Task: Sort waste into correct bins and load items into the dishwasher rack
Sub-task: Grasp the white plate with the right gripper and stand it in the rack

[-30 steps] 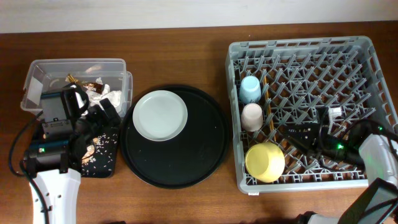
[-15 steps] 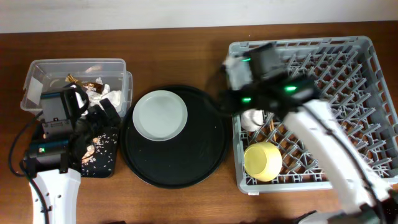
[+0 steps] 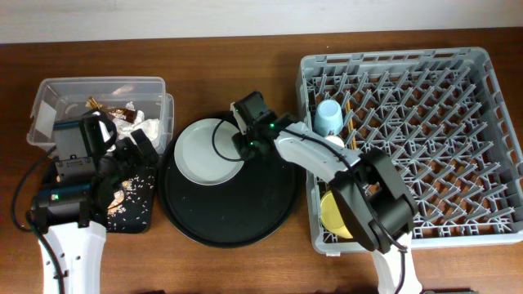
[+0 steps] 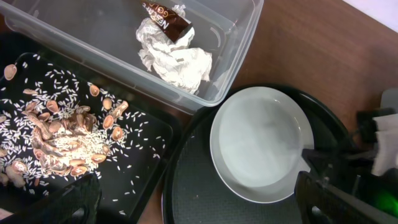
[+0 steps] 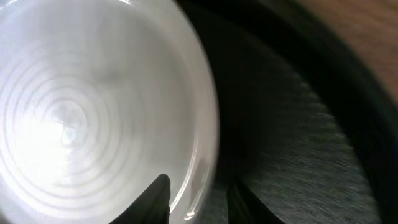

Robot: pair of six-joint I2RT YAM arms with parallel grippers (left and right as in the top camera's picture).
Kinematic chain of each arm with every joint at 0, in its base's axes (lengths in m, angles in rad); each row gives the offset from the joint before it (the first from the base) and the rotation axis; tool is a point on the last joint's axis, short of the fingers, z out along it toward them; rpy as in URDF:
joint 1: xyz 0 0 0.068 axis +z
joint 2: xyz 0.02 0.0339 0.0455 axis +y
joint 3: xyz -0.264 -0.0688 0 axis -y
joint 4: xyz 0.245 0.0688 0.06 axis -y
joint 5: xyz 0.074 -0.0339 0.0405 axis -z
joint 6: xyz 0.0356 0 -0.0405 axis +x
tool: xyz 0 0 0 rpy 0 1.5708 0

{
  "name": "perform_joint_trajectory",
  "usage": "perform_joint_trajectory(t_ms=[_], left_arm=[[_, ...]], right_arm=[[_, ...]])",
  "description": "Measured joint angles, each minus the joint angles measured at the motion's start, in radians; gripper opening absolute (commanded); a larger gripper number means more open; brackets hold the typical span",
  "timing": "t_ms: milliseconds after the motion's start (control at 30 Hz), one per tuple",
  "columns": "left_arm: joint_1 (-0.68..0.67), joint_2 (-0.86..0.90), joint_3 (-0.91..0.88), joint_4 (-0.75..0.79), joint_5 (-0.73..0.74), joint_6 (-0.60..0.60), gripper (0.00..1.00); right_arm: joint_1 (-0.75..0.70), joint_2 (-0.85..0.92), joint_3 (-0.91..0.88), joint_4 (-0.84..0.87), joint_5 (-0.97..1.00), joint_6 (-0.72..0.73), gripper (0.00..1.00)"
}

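Right claw [image 5: 194, 200] has swung from rack [image 3: 425, 122] to plate [image 3: 206, 153], jaws apart astride its rim; left claw [image 4: 202, 199] apart.

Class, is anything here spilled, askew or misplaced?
Nothing is spilled: food scraps lie in the flat black tray, napkins and wrapper in the clear tub. Only the plate is outside the rack, on the round black tray.

Grey-white plate [image 3: 204, 155] w/ concentric rings, black round tray [image 3: 245, 214], grey lattice rack [image 3: 392, 57], yellow bowl [image 3: 329, 214], lt-blue cup [image 3: 328, 118]
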Motion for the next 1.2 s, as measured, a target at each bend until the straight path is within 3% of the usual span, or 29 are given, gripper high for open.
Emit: perform_joint_trajectory(t_ms=[67, 200, 300, 400, 500, 567, 633, 800, 1033, 1200], left_arm=[[0.000, 0.000, 0.000, 0.000, 0.000, 0.000, 0.99], [0.000, 0.000, 0.000, 0.000, 0.000, 0.000, 0.99], [0.000, 0.000, 0.000, 0.000, 0.000, 0.000, 0.99], [0.000, 0.000, 0.000, -0.001, 0.000, 0.000, 0.99], [0.000, 0.000, 0.000, -0.002, 0.000, 0.000, 0.99], [0.000, 0.000, 0.000, 0.000, 0.000, 0.000, 0.99], [0.000, 0.000, 0.000, 0.000, 0.000, 0.000, 0.99], [0.000, 0.000, 0.000, 0.000, 0.000, 0.000, 0.99], [0.000, 0.000, 0.000, 0.000, 0.000, 0.000, 0.99], [0.000, 0.000, 0.000, 0.000, 0.000, 0.000, 0.99]], right_arm=[[0.018, 0.028, 0.003, 0.011, 0.007, 0.013, 0.04], [0.021, 0.029, 0.021, 0.010, -0.005, 0.026, 0.04], [0.001, -0.019, 0.095, -0.153, 0.041, 0.016, 0.04], [-0.063, -0.231, 0.213, -0.321, 0.240, -0.053, 0.04], [-0.137, -0.515, 0.269, -0.434, 0.622, -0.118, 0.04], [-0.204, -0.571, 0.275, -0.528, 0.846, -0.137, 0.04], [-0.282, -0.537, 0.261, -0.562, 0.970, -0.146, 0.04], [-0.422, -0.386, 0.233, -0.578, 1.038, -0.153, 0.04], [-0.417, -0.257, 0.233, -0.578, 1.024, -0.152, 0.04], [-0.417, -0.236, 0.233, -0.531, 0.875, -0.156, 0.06]])
